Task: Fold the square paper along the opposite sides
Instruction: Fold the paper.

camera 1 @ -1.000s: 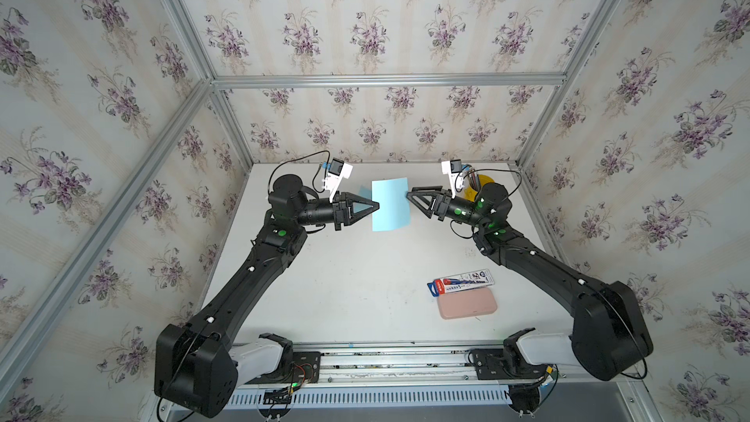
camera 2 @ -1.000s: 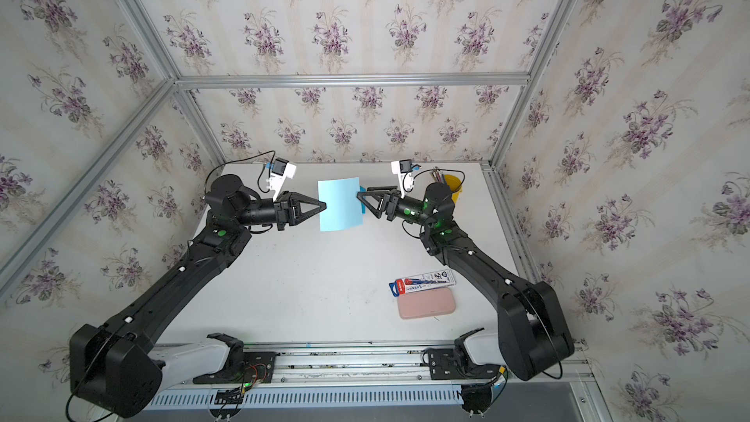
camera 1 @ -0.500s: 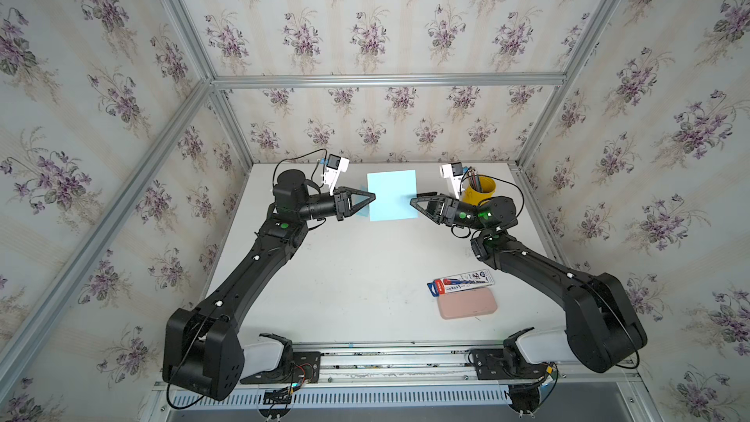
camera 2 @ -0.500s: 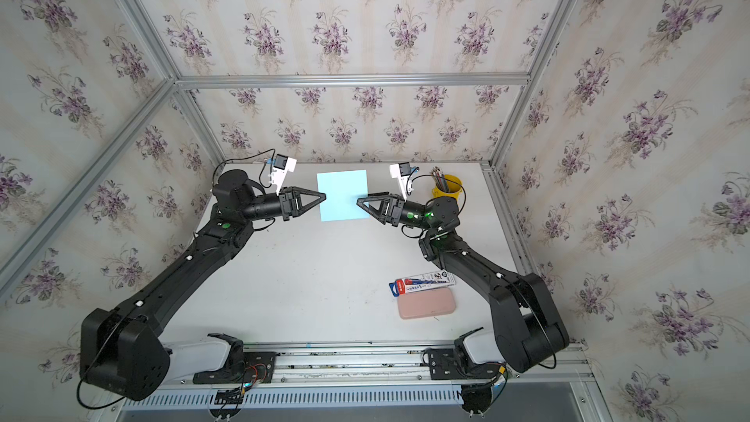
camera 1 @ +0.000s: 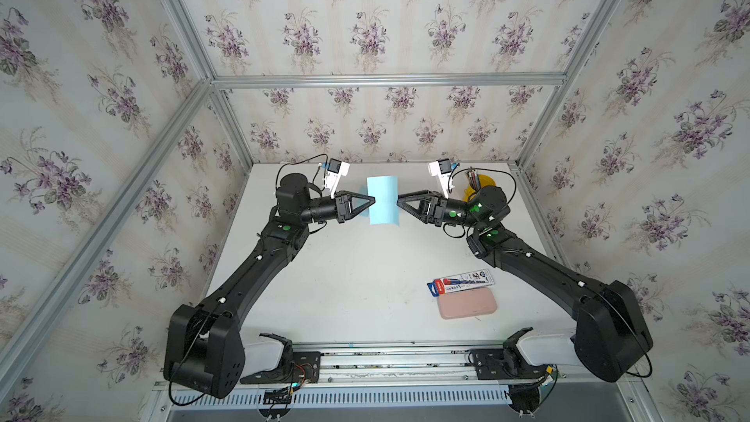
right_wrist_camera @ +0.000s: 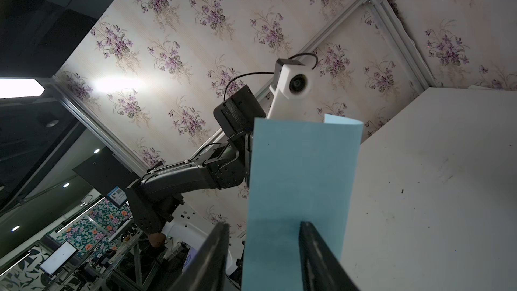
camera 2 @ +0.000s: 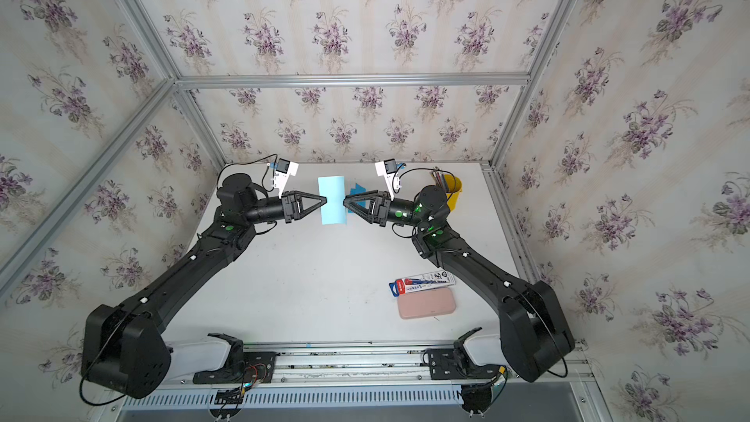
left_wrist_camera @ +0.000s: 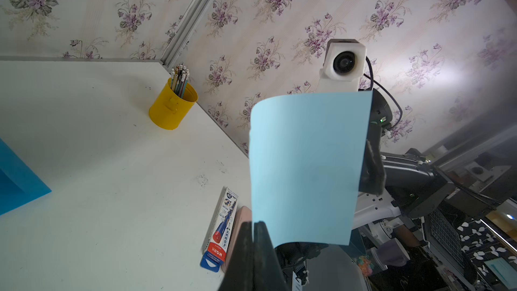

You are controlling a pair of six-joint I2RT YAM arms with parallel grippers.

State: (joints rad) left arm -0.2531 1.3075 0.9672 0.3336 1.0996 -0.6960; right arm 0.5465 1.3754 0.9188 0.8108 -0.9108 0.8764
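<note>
A light blue square paper (camera 1: 382, 198) (camera 2: 332, 198) hangs in the air over the far middle of the table, bowed into a curve. My left gripper (camera 1: 372, 200) (camera 2: 324, 199) is shut on the paper's left edge; in the left wrist view the closed fingertips (left_wrist_camera: 254, 223) pinch the sheet (left_wrist_camera: 305, 169) at its corner. My right gripper (camera 1: 399, 198) (camera 2: 345, 200) is at the opposite edge. In the right wrist view its jaws (right_wrist_camera: 263, 223) stand apart, one finger crossing the paper (right_wrist_camera: 299, 186) and the other clear of it.
A yellow cup of pencils (camera 1: 475, 190) (left_wrist_camera: 173, 104) stands at the far right corner. A pen box (camera 1: 460, 281) and a pink case (camera 1: 466, 304) lie at the near right. A darker blue sheet (camera 2: 357, 190) (left_wrist_camera: 16, 180) lies on the table under the held paper.
My right gripper has moved in to the paper's right edge and its jaws have narrowed. The paper has curled and looks narrower. The left gripper stays shut on it.
</note>
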